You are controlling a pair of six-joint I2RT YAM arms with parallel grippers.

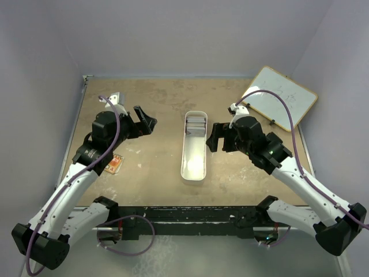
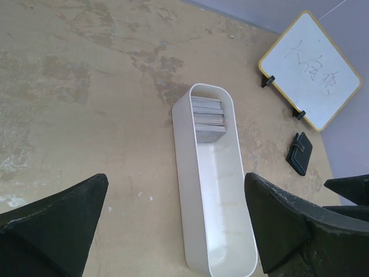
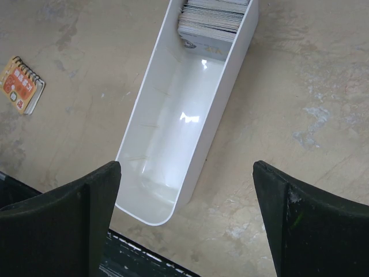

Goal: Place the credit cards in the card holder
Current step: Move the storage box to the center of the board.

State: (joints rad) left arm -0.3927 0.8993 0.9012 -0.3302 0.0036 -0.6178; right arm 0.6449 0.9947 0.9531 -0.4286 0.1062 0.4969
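The credit cards (image 1: 196, 123) lie as a grey-silver stack in the far end of a long white tray (image 1: 185, 151). The left wrist view shows the stack of cards (image 2: 207, 117) inside the tray (image 2: 184, 173); the right wrist view shows the cards (image 3: 210, 17) at its top edge. The card holder (image 2: 300, 153), small and black, lies folded on the table near the whiteboard; in the top view it is hidden. My left gripper (image 1: 149, 122) (image 2: 176, 179) hovers open left of the tray. My right gripper (image 1: 212, 137) (image 3: 187, 164) hovers open right of it. Neither holds anything.
A whiteboard (image 1: 279, 97) (image 2: 310, 70) leans at the back right corner. A small orange spiral notebook (image 1: 114, 164) (image 3: 23, 85) lies on the table under my left arm. The tray's (image 3: 220, 112) near half holds nothing. Grey walls close in the table.
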